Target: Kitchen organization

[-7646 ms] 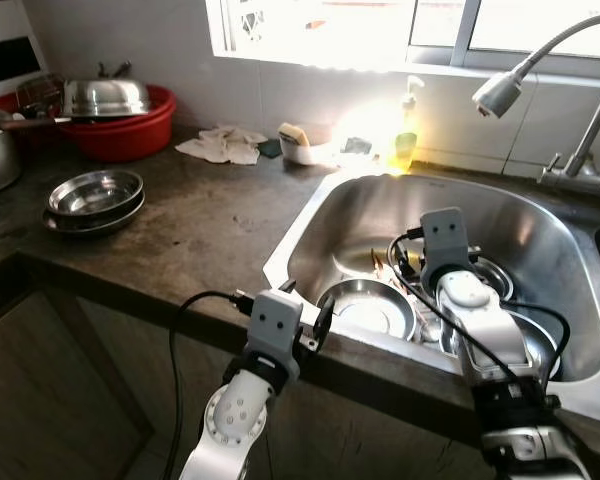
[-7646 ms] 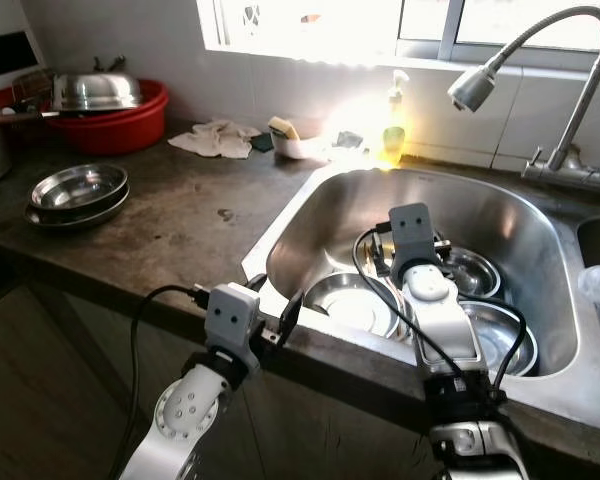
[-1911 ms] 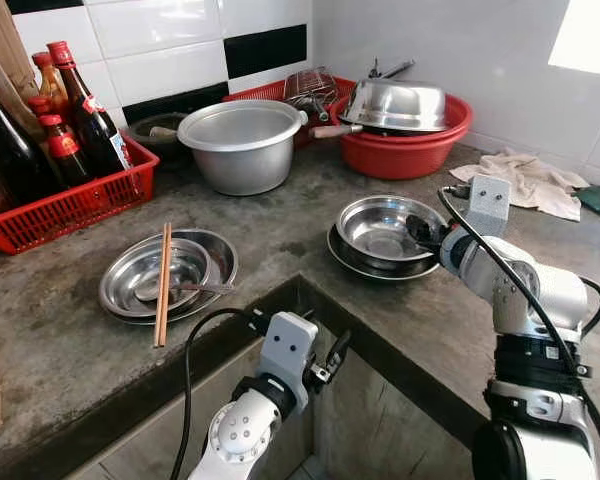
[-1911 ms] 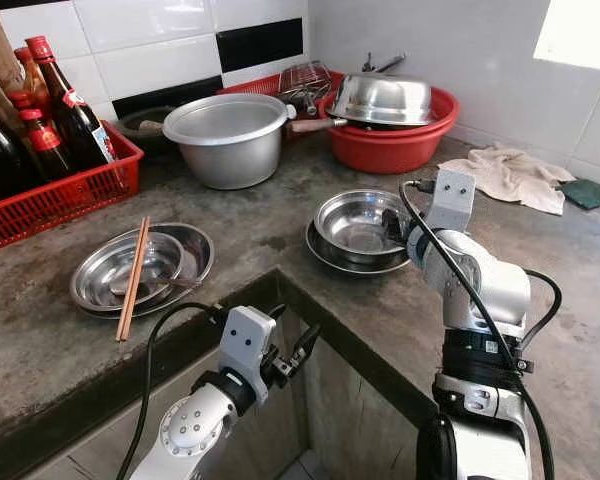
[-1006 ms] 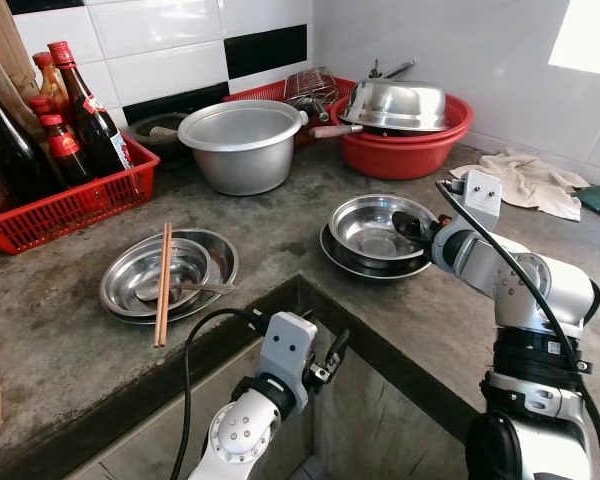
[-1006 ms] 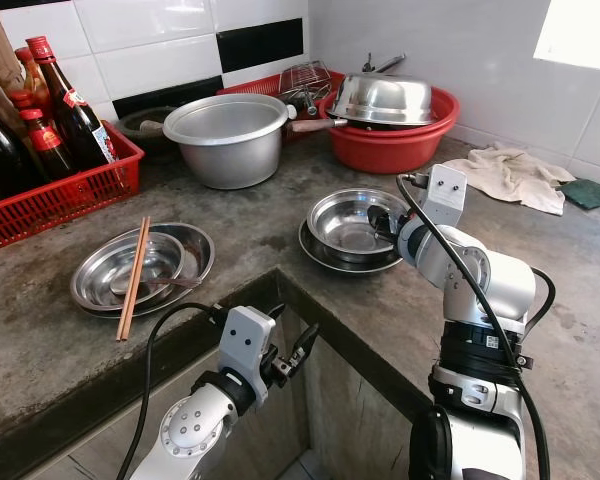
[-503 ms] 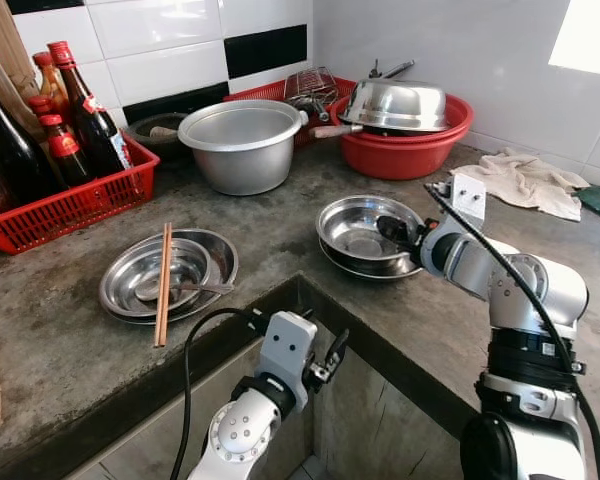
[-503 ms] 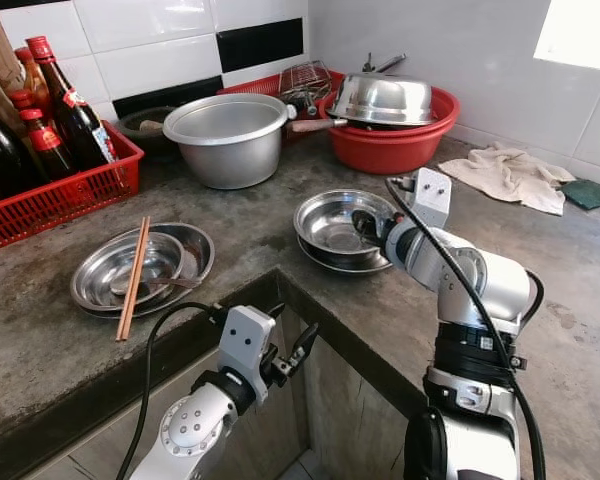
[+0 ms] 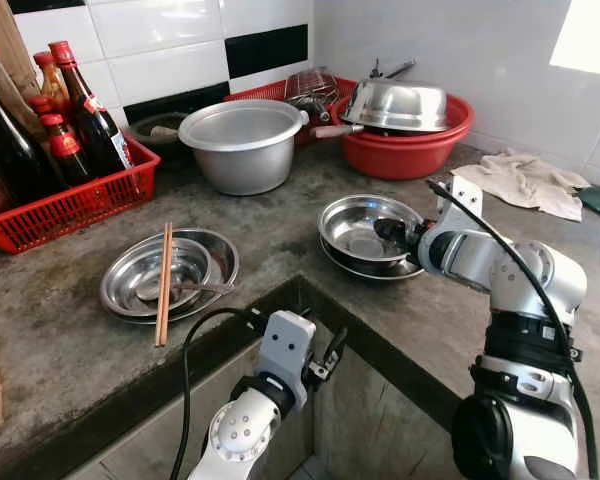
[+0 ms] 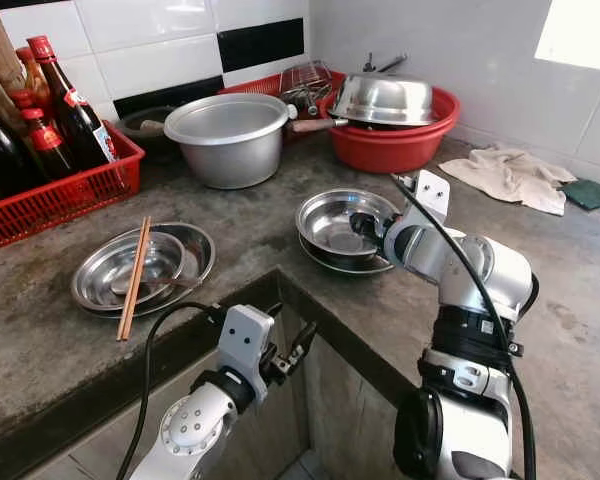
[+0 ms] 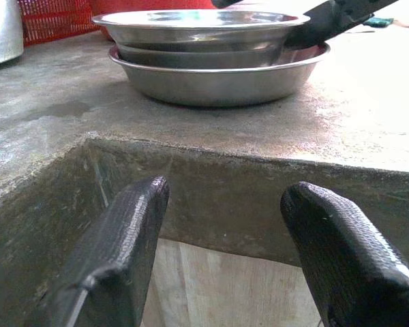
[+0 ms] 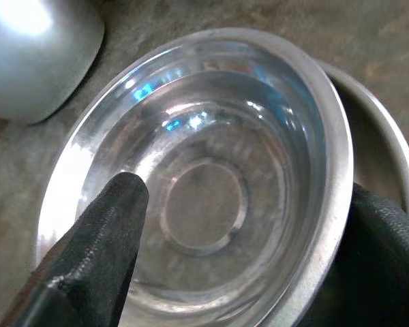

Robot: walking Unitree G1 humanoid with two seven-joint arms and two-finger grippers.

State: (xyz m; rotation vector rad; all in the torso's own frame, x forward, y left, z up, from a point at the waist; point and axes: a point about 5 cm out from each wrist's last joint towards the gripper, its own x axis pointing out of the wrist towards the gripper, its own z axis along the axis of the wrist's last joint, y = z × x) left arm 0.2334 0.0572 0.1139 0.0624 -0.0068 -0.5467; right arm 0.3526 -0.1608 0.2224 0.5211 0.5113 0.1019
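Two stacked steel bowls sit on the grey counter by its inner corner. The top bowl (image 9: 360, 222) rests off-centre in the lower bowl (image 9: 372, 272). My right gripper (image 9: 390, 232) is shut on the top bowl's near rim. In the right wrist view one finger (image 12: 102, 238) lies inside the top bowl (image 12: 204, 204) and the other is outside, over the lower bowl's rim (image 12: 388, 157). My left gripper (image 9: 325, 358) hangs open below the counter edge, with nothing between its fingers (image 11: 133, 231).
A steel plate stack (image 9: 205, 262) carrying chopsticks (image 9: 164, 285) and a spoon lies to the left. Behind are a metal pot (image 9: 242, 140), a red basin (image 9: 410, 150) with a steel lid, a red basket of bottles (image 9: 70, 200) and a cloth (image 9: 525, 180).
The camera turned from the sink to this counter corner. Earlier my right gripper slid the top bowl leftward, so that it now sits off-centre in the lower one. The left arm stayed still over the last second.
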